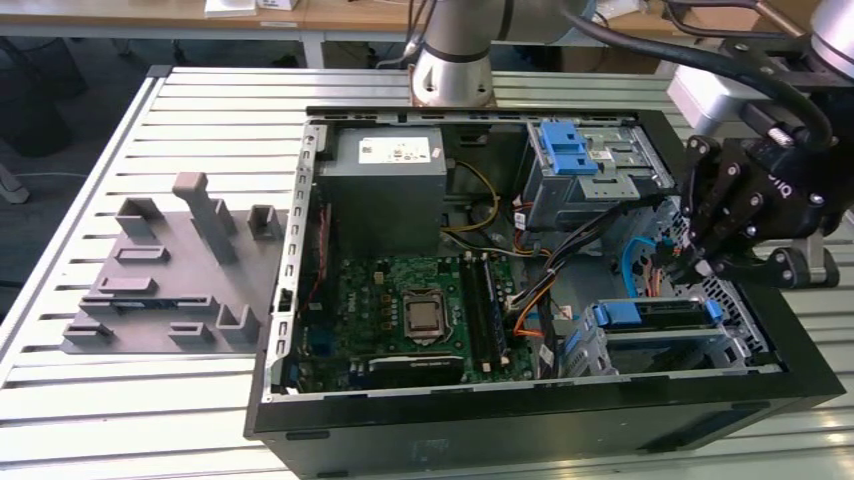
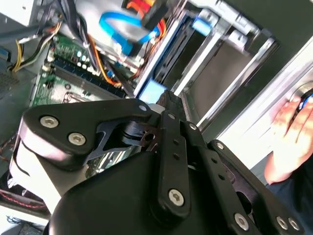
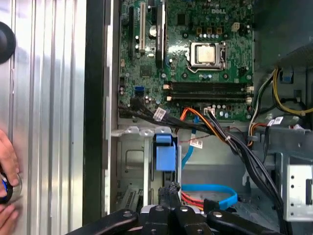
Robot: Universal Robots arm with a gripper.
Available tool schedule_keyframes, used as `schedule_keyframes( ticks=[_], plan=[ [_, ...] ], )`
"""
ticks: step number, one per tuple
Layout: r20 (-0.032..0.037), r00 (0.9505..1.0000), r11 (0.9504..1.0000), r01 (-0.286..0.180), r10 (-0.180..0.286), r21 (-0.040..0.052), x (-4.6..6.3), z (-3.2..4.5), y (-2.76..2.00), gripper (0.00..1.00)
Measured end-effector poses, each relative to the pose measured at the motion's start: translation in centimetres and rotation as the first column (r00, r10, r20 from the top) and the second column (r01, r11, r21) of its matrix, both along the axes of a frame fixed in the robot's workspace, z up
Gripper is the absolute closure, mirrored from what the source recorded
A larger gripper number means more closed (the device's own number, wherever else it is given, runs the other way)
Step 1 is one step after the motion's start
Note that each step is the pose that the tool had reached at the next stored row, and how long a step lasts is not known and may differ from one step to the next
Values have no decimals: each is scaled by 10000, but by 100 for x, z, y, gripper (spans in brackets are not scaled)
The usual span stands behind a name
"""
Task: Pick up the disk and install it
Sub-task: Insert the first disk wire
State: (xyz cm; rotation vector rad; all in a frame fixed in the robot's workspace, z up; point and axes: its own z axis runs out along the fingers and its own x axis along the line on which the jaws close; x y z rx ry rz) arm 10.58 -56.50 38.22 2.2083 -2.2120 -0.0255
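Note:
The disk (image 1: 654,316) lies in the lower drive bay at the front corner of the open computer case, on the exterior view's right, with its blue rail end facing up. That blue end (image 3: 165,156) shows edge-on in both wrist views (image 2: 154,90). My gripper (image 1: 697,268) hangs just above the bay. Its black fingers (image 3: 170,192) are pressed together with nothing between them. The fingertips (image 2: 168,100) are a short way from the disk's blue end, and I cannot tell whether they touch it.
Inside the case are the green motherboard (image 1: 414,310), a grey box with a white sticker (image 1: 387,180), a grey cage with a blue latch (image 1: 587,160) and loose cables (image 3: 210,193). A grey fixture (image 1: 174,270) sits on the slatted table (image 1: 80,400). A person's hand (image 3: 7,186) rests beside the case.

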Motion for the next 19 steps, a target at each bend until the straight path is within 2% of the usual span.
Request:
schedule_keyframes(
  ticks=[4, 7, 13, 19],
  plan=[
    [0, 10000, 10000, 1, -1, 1, 154, -1, 26, 89],
    [0, 10000, 10000, 31, -31, 0, 219, -2, 54, 89],
    [-1, 9986, 9986, 530, -530, 0, 231, -11, 75, 89],
    [0, 9942, 9942, 1072, -1072, -1, 242, -28, 89, 89]
  ],
)
